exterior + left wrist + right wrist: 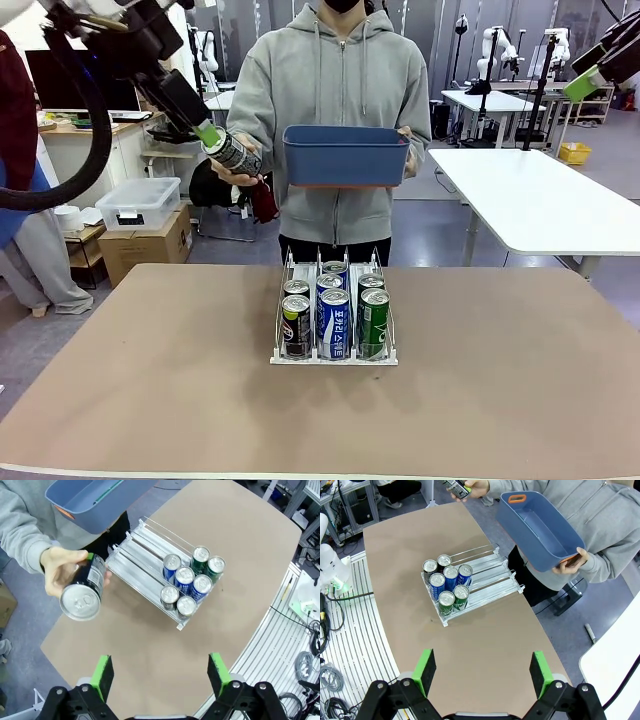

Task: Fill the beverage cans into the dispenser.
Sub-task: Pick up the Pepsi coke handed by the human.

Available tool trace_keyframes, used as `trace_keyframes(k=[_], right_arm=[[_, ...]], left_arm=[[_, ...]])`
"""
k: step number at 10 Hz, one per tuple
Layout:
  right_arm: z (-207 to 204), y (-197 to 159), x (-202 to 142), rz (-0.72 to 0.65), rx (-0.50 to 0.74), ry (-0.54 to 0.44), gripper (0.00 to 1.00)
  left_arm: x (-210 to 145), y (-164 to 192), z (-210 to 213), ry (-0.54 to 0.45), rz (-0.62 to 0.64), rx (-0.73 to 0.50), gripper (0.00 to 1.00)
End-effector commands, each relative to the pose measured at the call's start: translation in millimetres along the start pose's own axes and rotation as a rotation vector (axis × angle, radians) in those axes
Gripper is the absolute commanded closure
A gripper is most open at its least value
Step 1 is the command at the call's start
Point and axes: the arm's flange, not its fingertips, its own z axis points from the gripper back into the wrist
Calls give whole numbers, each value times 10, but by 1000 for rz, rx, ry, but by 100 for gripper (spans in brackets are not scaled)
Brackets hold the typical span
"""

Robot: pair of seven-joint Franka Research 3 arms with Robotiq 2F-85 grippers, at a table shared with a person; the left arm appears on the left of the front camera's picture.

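The dispenser (335, 356) stands mid-table with several beverage cans in its lanes: black on the left (296, 326), blue-and-white in the middle (334, 322), green on the right (373, 322). The person across the table holds up one more black can (232, 152) in a hand (57, 570). My left gripper (206, 134) hangs open just before that can's silver top (80, 602), not touching it. High at the right, my right gripper (586, 82) is open with nothing in it, well above the dispenser (470, 587).
The person's other hand holds an empty blue plastic bin (345, 155) at chest height above the table's far edge. A white table (540, 195) stands at the back right. A clear storage box (138, 203) on a cardboard box sits on the floor at the left.
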Motion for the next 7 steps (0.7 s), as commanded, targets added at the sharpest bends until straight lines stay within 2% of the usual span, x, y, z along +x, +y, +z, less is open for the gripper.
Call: trace_keyframes(k=[1, 2, 4, 5, 7], right_arm=[[-12, -3, -6, 6, 2, 1, 0], [-12, -3, -6, 6, 2, 1, 0], [-12, -3, -6, 6, 2, 1, 0], [-12, -3, -6, 6, 2, 1, 0], [-12, -3, -6, 6, 2, 1, 0]], left_arm=[[32, 124, -132, -69, -32, 20, 0], [-2, 219, -123, -81, -50, 22, 0], [-2, 224, -261, -140, 3, 70, 0], [-10, 360, -288, -138, -11, 54, 0], [-9, 462, -447, -164, 41, 19, 0]])
